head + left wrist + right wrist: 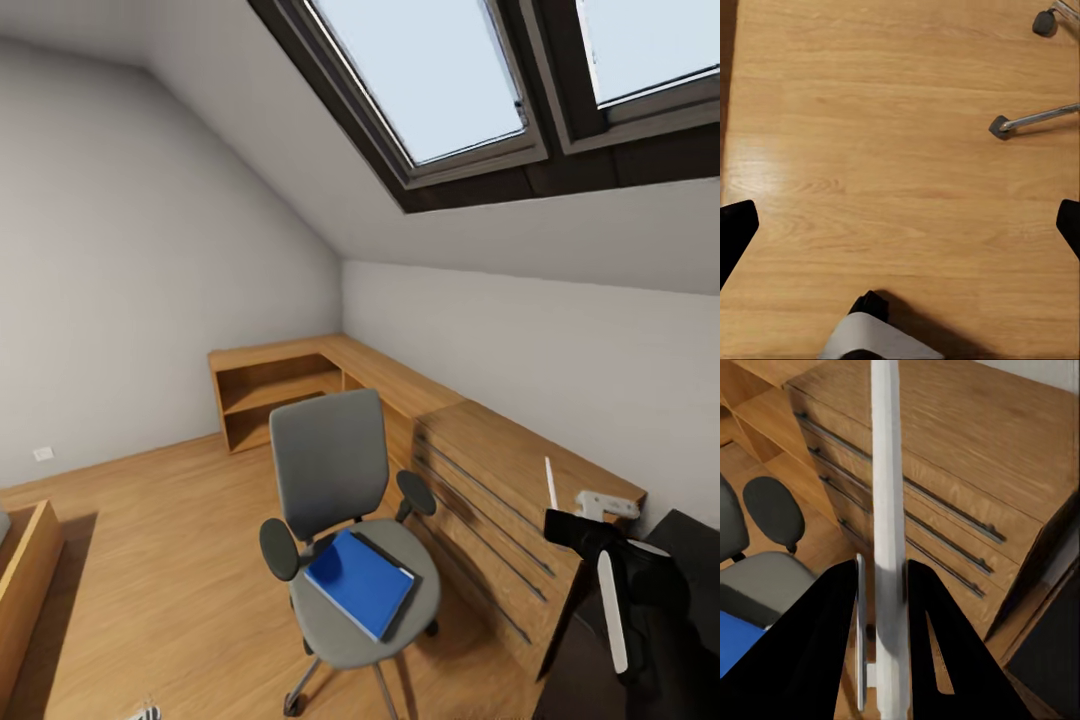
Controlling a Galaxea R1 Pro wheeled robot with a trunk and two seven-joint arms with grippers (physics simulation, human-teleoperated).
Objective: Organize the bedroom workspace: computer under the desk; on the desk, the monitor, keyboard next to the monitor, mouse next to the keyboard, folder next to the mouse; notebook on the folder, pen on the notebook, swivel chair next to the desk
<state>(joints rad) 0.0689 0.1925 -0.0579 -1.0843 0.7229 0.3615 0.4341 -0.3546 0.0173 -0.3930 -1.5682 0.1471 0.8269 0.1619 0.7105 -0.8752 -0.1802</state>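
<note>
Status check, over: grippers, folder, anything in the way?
Left gripper open over floor. Right gripper shut on slim white board. Blue folder flat on swivel chair seat. Chair close beside drawer unit.

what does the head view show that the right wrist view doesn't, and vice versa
Head view alone: the dark-framed skylight windows.

Right wrist view alone: the right gripper shut on a long white flat object, seen close up.

Both: the wooden drawer unit with dark handles, the grey swivel chair and the blue folder on its seat.
</note>
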